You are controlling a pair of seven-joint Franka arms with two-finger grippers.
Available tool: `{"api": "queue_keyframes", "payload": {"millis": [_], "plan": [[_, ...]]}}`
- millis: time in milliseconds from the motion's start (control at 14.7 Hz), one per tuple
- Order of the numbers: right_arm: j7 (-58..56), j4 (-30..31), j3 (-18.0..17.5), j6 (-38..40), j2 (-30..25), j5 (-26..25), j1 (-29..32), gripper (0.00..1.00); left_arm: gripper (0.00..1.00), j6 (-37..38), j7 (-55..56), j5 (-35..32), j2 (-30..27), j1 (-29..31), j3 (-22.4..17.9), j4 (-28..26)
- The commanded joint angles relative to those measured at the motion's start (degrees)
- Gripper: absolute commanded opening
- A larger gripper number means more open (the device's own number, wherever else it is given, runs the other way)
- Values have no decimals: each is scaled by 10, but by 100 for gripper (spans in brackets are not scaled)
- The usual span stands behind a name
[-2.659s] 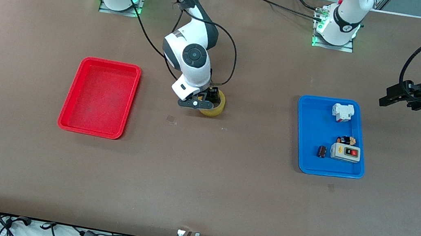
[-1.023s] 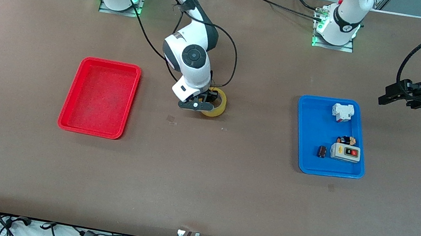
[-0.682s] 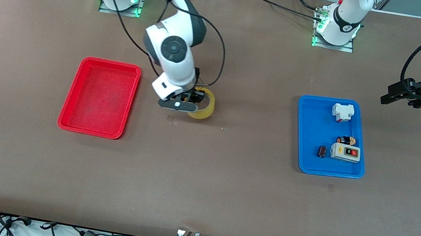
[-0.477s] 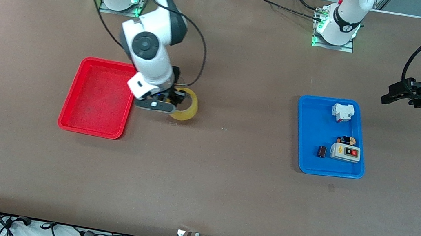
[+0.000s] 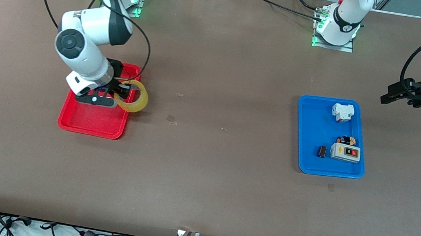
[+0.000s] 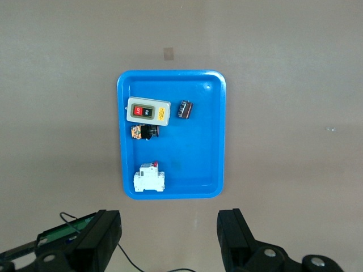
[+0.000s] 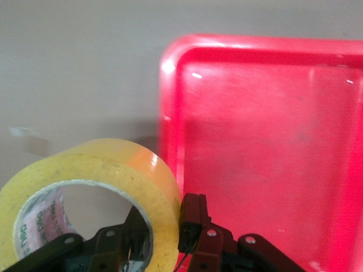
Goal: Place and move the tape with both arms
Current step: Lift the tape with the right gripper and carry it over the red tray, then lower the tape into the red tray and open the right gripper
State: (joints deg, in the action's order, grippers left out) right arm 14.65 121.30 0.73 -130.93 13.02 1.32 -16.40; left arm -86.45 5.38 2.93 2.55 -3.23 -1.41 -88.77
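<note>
Brown matte table (image 5: 201,182) fills the front view: the right gripper (image 5: 121,91) pinches the glossy amber tape roll (image 5: 133,99) by its wall, hanging over the red tray's (image 5: 90,125) rim edge nearest the table's middle. The left gripper (image 5: 392,96) waits over the left arm's end.

Left wrist view: spread fingers (image 6: 235,238) above the blue tray (image 6: 212,141).

Right wrist view: the ring's (image 7: 102,175) hole axis stands upright; the smooth red tray (image 7: 272,141) lies just beside it.

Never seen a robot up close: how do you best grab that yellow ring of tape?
By its wall. The right gripper has one finger through the tape's wide hole and one outside, pinching the band over the red tray's edge. The left gripper waits, open.
</note>
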Motion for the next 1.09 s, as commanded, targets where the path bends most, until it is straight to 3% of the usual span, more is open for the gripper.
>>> {"api": "queue_keyframes", "payload": {"millis": [0, 273, 614, 818, 886, 955, 1023], "plan": [[-100, 53, -11, -39, -17, 1, 82, 0, 100, -7, -8, -11, -16, 1, 1, -17], [-178, 67, -12, -65, 17, 2, 137, 0, 100, -35, -9, -10, -16, 2, 1, -39], [-183, 66, -12, -124, 68, 3, 141, 2, 100, -38, -9, -10, -17, 1, 1, -43], [-183, 66, -13, -125, 75, 3, 140, 11, 100, -39, -11, -10, -17, 2, 1, -43], [-183, 66, -12, -124, 76, 3, 140, 30, 100, -38, -11, -10, -17, 1, 1, -43], [-181, 65, -13, -125, 73, 3, 139, 78, 100, -38, -11, -10, -18, 1, 1, -44], [-174, 62, -13, -121, 62, 3, 135, 99, 100, -37, -11, -10, -18, 1, 1, -44]]}}
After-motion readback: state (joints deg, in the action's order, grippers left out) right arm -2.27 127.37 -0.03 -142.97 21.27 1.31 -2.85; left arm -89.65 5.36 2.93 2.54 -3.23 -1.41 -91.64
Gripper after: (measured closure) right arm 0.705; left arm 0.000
